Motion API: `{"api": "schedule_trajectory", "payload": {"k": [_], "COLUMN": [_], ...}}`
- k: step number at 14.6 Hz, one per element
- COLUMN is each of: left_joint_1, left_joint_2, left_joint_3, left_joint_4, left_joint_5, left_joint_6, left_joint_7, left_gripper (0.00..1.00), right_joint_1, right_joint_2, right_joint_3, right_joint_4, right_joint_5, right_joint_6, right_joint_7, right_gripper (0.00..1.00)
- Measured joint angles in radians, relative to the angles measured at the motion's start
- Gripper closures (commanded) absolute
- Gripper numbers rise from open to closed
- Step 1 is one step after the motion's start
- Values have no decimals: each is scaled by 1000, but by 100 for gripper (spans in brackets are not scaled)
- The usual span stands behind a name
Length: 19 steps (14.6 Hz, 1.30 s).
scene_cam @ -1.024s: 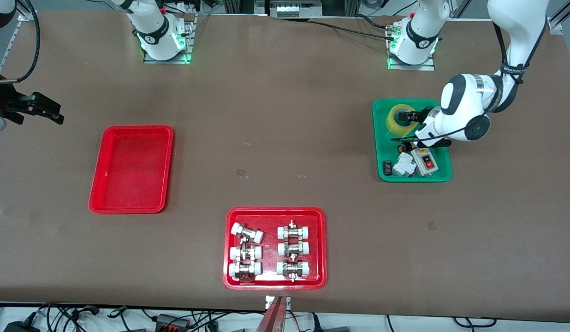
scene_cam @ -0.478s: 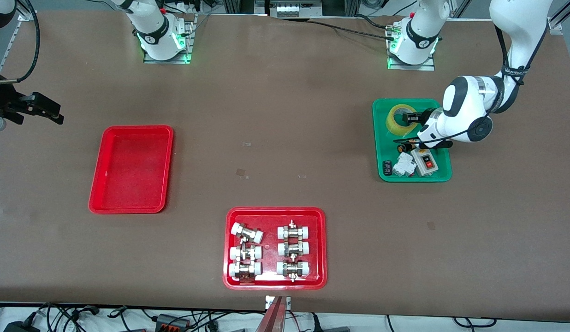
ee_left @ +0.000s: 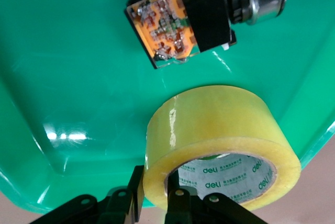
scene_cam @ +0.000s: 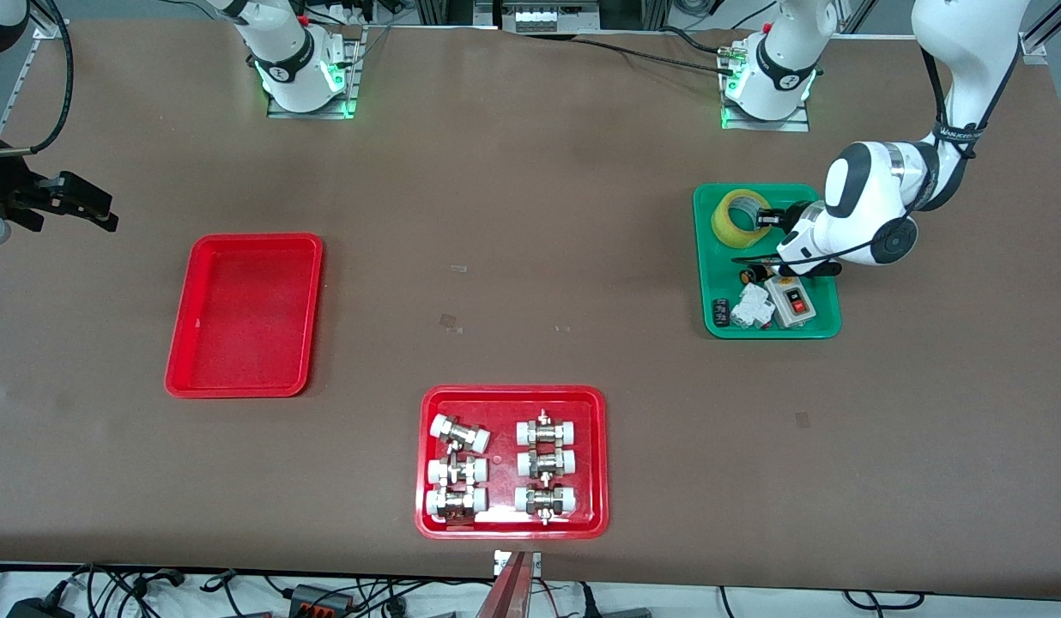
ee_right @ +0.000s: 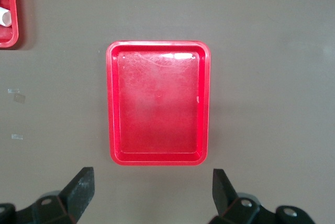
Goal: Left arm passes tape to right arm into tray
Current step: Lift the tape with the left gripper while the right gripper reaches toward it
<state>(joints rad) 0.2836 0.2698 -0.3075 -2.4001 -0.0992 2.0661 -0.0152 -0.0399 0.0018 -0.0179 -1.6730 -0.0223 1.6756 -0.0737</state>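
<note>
Gripping the tape (scene_cam: pixel 740 215) through its core, the left gripper (scene_cam: pixel 767 219) sat low over the green tray (scene_cam: pixel 827 330), at about two o'clock on the table in the front view. Its fingers (ee_left: pixel 180 207) pinched the roll's wall, one inside the printed core and one outside. Over the past second the roll had tipped and shifted slightly toward the tray's corner nearest the arm bases, while the wrist drew a little toward the left arm's end of the table. That suggested the grasp had just been secured and the lift was about to start; the roll looked raised at one edge, though whether it had fully left the tray floor could not be told.

The right gripper (scene_cam: pixel 71 202) waited at about nine o'clock, over the table near its left edge, its fingers spread wide and empty. The red tray (scene_cam: pixel 180 365) lay near nine o'clock, well apart from the tape.

Close beside the roll in the green tray lay a push-button switch (ee_left: pixel 207 17), a control box (scene_cam: pixel 794 302) and small white parts (scene_cam: pixel 751 306). A second red tray (scene_cam: pixel 427 524) of fittings (scene_cam: pixel 458 433) sat at six o'clock, clear of the likely handover path across the middle.
</note>
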Motion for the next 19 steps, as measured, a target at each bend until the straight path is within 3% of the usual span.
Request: {"api": "schedule_trajectory", "payload": {"k": [3, 8, 12, 16, 19], "left_joint_1": [2, -5, -12, -31, -104], "left_joint_2": [0, -3, -8, -14, -9], "left_joint_3": [1, -25, -153, -312, -352], "left_joint_4": [46, 283, 455, 613, 734], "left_joint_5": [0, -4, -141, -318, -464], "left_joint_6": [-55, -341, -483, -507, -504], "left_joint_7": [26, 25, -88, -247, -347], "left_gripper": [100, 100, 100, 100, 100], "right_joint_1": [0, 0, 0, 1, 6], "right_joint_2": [0, 0, 0, 3, 25], "right_joint_3": [0, 0, 0, 2, 7], "right_joint_4": [0, 0, 1, 1, 0], "right_joint_5": [0, 0, 1, 36, 61], "right_joint_6": [0, 0, 1, -2, -62], "right_joint_7": [0, 0, 0, 0, -3], "right_gripper": [0, 0, 0, 0, 0]}}
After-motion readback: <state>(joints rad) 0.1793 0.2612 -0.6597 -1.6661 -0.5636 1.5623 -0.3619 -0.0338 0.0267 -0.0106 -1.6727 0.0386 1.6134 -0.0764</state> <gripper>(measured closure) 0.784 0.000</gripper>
